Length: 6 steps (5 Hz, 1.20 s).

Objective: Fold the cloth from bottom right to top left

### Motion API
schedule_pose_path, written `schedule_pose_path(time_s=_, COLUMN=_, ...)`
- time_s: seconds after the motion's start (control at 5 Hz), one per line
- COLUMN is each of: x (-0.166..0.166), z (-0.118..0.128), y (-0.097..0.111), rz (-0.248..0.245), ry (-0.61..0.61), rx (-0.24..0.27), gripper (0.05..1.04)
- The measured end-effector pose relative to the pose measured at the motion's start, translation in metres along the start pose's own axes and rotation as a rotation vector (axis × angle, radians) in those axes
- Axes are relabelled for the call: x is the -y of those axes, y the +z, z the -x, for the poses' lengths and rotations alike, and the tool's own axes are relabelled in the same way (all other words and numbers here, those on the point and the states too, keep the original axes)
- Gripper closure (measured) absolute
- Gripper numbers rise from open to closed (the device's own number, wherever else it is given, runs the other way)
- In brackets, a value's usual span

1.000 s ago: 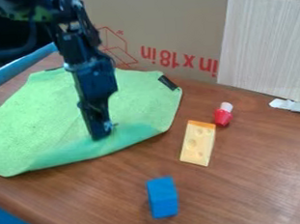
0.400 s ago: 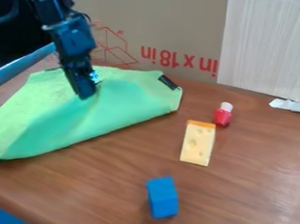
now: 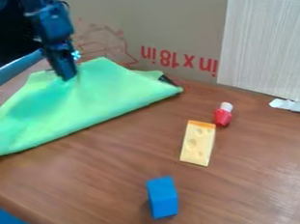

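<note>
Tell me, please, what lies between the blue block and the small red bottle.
The cheese lies there, nearer the red bottle than the blue block, as the camera view shows; the green cloth is off to the upper left.

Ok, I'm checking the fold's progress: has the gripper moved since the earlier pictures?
Yes, the gripper has moved up and left, away from the cheese wedge and towards the blue rail.

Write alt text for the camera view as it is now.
A black gripper is at the far edge of a partly folded green cloth on a wooden table; nearer lie toy cheese, a red-and-white toy and a blue block.
</note>
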<state>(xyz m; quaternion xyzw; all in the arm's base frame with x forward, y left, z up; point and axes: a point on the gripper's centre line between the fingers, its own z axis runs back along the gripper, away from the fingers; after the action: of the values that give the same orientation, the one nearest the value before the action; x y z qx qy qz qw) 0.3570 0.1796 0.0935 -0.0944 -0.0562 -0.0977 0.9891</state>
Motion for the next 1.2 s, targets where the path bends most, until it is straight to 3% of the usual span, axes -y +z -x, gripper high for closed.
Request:
schedule_pose_path(time_s=0.2, x=-0.027, z=-0.011, y=0.012, rz=-0.002, ry=0.053, rx=0.012, gripper=1.027)
schedule_pose_path(time_s=0.4, x=-0.04, z=-0.017, y=0.025, rz=-0.051, ry=0.058, rx=0.033, gripper=1.027)
schedule_pose_path(time_s=0.6, x=-0.051, z=-0.017, y=0.029, rz=-0.117, ry=0.046, rx=0.026, gripper=1.027)
schedule_pose_path(time_s=1.2, x=-0.067, z=-0.026, y=0.02, rz=-0.196, ry=0.056, rx=-0.02, gripper=1.027)
